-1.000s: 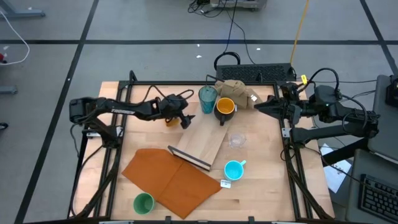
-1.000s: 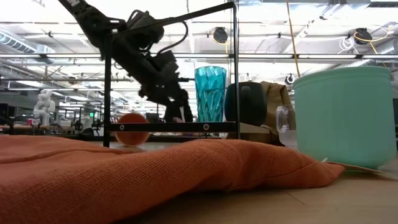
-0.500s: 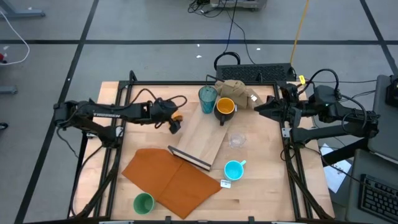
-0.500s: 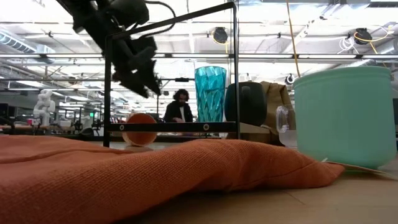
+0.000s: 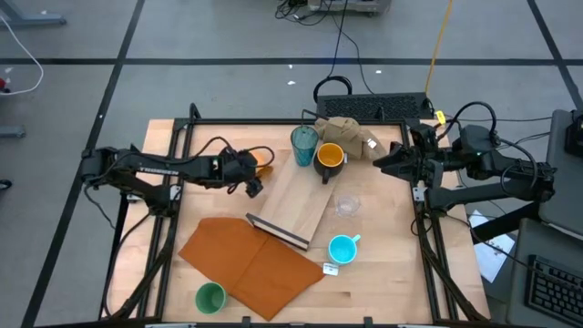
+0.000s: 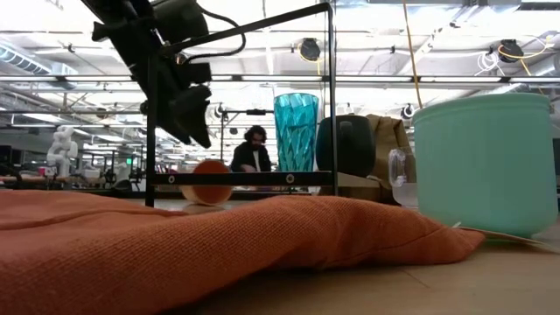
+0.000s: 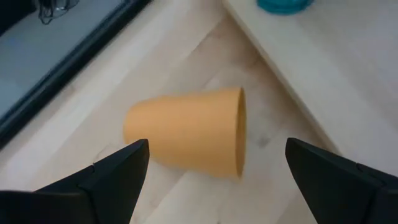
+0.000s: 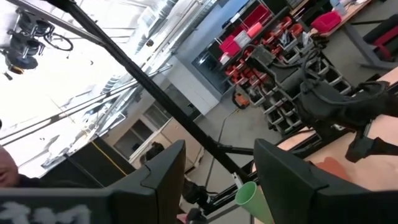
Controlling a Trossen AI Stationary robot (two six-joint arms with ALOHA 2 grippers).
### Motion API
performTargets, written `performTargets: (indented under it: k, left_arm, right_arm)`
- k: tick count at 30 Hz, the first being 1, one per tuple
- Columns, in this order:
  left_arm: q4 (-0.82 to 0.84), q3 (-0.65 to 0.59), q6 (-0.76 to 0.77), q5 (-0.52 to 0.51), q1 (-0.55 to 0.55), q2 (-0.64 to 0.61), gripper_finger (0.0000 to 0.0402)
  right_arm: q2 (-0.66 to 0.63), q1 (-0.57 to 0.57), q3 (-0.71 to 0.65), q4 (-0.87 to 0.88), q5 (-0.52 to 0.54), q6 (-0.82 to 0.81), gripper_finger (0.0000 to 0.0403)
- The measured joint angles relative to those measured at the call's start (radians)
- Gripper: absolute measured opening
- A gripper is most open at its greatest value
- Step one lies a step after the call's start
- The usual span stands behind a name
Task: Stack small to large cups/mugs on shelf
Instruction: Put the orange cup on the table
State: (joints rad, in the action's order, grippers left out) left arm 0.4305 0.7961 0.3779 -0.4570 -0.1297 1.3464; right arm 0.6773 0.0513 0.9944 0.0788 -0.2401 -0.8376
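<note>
Orange cup on its side beside the shelf, left gripper open over it

The tabletop [image 5: 383, 273] carries the shelf [image 5: 301, 205], a long pale board running diagonally, dark strip at its near end. The teal tumbler [image 5: 304, 144] and dark mug [image 5: 330, 157] stand at its far end. Left gripper [image 5: 254, 185] hovers with fingers spread wide, holding nothing. The orange cup [image 7: 189, 132] lies toppled just left of the shelf, mouth toward it. Right gripper [image 5: 381, 160] waits, parted, at the far right. No readable writing.
</note>
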Motion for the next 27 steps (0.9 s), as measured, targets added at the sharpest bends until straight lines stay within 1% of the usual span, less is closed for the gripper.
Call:
performTargets:
  k: [5, 8, 10, 12, 14, 19, 22, 27]
  left_arm:
    - [-0.039, -0.002, 0.047, 0.030, 0.014, 0.027, 0.0376]
    - [-0.160, 0.004, 0.065, 0.045, 0.026, 0.060, 0.0376]
    - [-0.168, -0.001, 0.037, 0.060, 0.030, 0.090, 0.0376]
    - [-0.190, 0.002, 0.044, 0.068, 0.036, 0.138, 0.0374]
    - [-0.159, -0.002, 0.046, 0.073, 0.036, 0.177, 0.0368]
    - [-0.174, -0.001, 0.075, 0.028, 0.043, 0.238, 0.0331]
    - [-0.182, 0.000, 0.075, 0.007, 0.044, 0.236, 0.0299]
    - [-0.198, 0.001, 0.103, 0.022, 0.048, 0.218, 0.0251]
  right_arm:
    - [-0.003, -0.003, 0.000, 0.001, 0.000, -0.012, 0.0180]
    - [-0.006, -0.014, 0.000, 0.001, -0.001, -0.007, 0.0180]
    - [-0.006, -0.018, 0.000, 0.005, -0.001, -0.007, 0.0180]
    - [-0.005, -0.021, 0.000, 0.005, -0.001, -0.007, 0.0180]
    - [-0.007, -0.021, 0.000, 0.008, -0.001, -0.013, 0.0180]
    - [-0.014, -0.021, 0.000, 0.006, -0.001, -0.014, 0.0180]
    - [-0.014, -0.021, 0.000, 0.006, -0.001, -0.014, 0.0180]
    - [-0.015, -0.021, 0.000, 0.007, -0.001, -0.037, 0.0180]
